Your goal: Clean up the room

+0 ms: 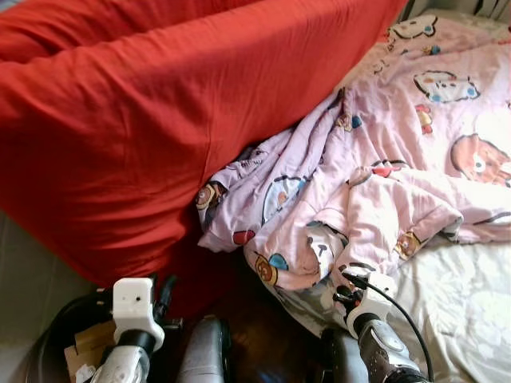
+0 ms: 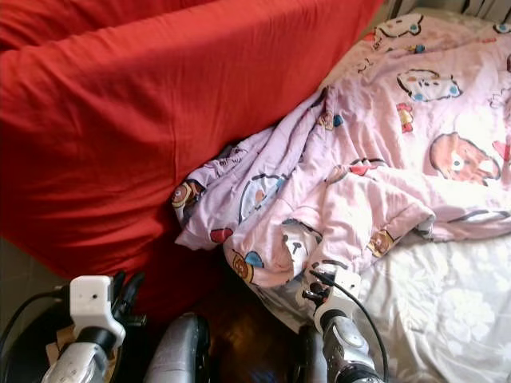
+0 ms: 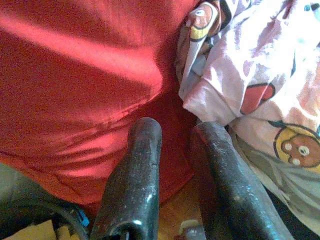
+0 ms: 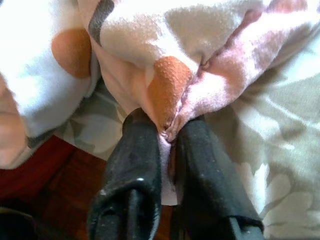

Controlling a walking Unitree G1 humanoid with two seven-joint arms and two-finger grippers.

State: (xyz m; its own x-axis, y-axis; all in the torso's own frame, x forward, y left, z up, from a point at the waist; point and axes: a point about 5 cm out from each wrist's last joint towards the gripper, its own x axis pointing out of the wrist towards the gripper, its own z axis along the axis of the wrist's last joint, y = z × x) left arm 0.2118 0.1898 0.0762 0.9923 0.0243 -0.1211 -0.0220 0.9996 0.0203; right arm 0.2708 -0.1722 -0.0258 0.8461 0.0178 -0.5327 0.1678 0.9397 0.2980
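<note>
The right claw (image 4: pixel 167 132) is clamped on a fold of the pink quilt (image 1: pixel 399 152), which lies crumpled at two o'clock across the bed (image 1: pixel 463 311). The left claw (image 3: pixel 175 145), fingers slightly apart, holds nothing near the red cover (image 1: pixel 160 104). Tidying looks barely begun; spreading remains.

Silver arms, white wrist blocks, black cable on right wrist; each gripper glossy black, two-fingered.

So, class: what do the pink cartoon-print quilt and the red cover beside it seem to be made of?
Pink quilt: probably soft padded cotton, matte; it puffs and has a stitched edge where the right gripper pinches it. Red cover: thin woven cloth with a slight sheen and fine creases.
</note>
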